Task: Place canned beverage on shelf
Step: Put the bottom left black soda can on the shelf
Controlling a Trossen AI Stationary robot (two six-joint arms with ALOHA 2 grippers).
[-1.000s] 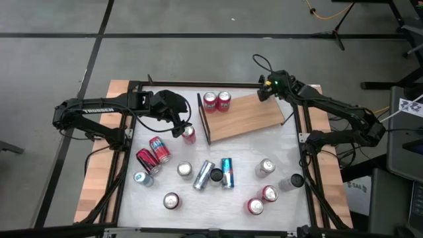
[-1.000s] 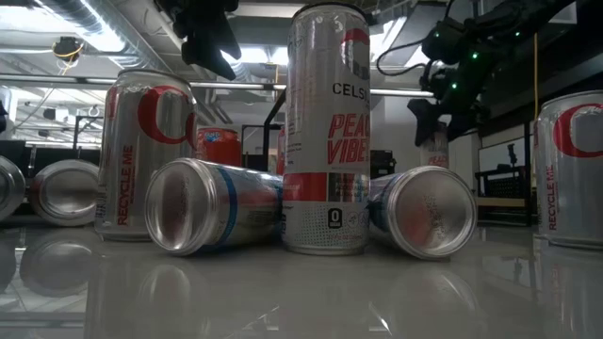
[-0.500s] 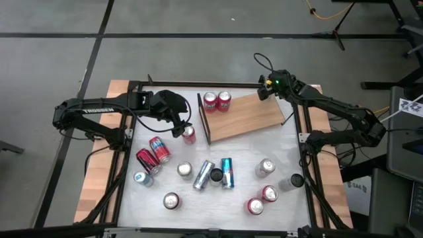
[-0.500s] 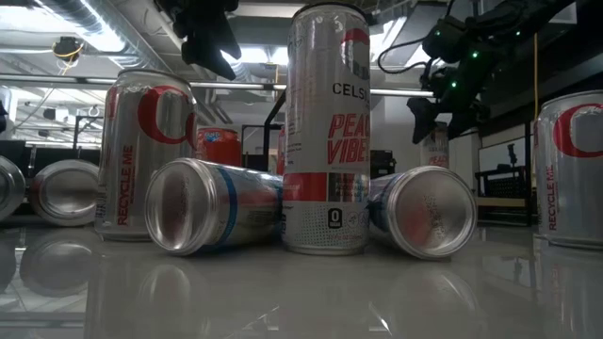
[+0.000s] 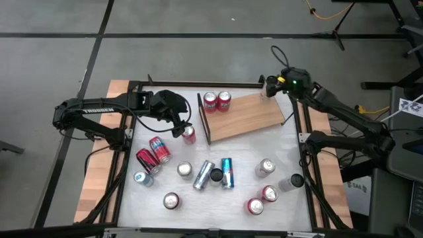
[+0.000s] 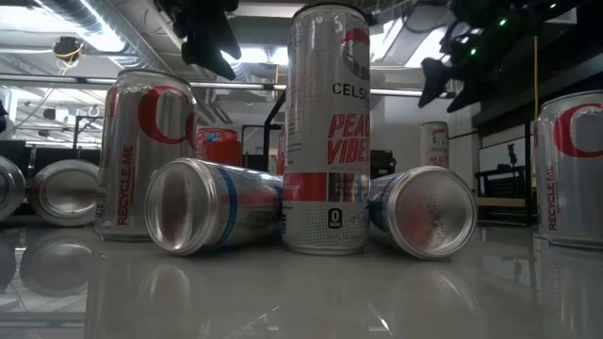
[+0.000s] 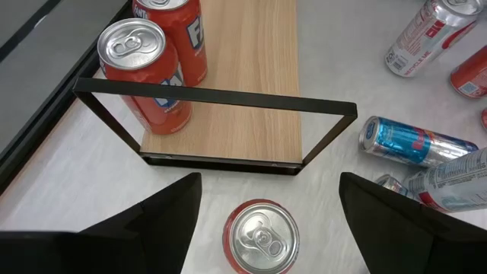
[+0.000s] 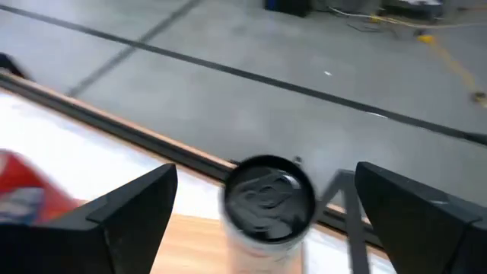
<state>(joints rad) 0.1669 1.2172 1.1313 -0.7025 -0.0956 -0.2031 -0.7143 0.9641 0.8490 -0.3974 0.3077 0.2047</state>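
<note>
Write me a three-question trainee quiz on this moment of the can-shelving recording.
1. True or false: the left gripper has closed on the red can between its fingers.
2. How many red cans stand on the shelf beside its dark rail? A one, B two, C four.
3. What stands between the open fingers of the right gripper?
Key: 1 false, the fingers stand clear of it on both sides. 2 B. 3 an upright pale can.
</note>
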